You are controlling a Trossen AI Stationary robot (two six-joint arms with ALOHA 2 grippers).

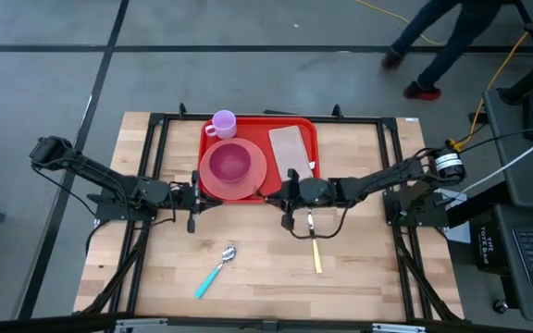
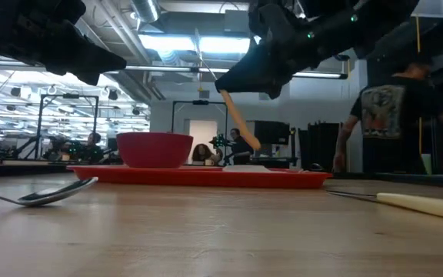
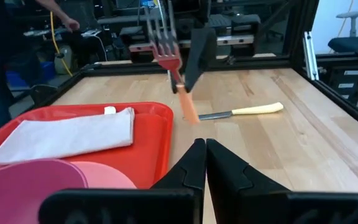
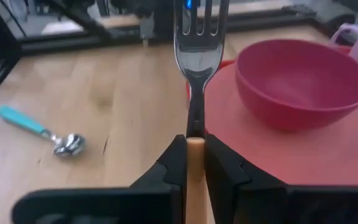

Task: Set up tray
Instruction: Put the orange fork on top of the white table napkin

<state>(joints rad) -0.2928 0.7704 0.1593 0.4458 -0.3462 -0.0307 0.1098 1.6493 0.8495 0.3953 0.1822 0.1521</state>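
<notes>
Presently the right gripper (image 4: 193,163), pinching the fork (image 4: 196,43) by its orange handle, should lower it level beside the napkin (image 1: 291,148) on the tray (image 1: 308,129) (table's 12 o'clock); left gripper (image 3: 205,163) idles pressed together.

In the high view the right pincer (image 1: 290,199) covers the fork, so only the wrist and low views show it. The plate (image 1: 248,185) hides part of the tray (image 1: 305,129) floor. In the low view the tray rim hides most of the napkin, and the knife (image 2: 406,201) runs off the right edge. The fork (image 4: 196,37) tines are cut by the top edge.
</notes>
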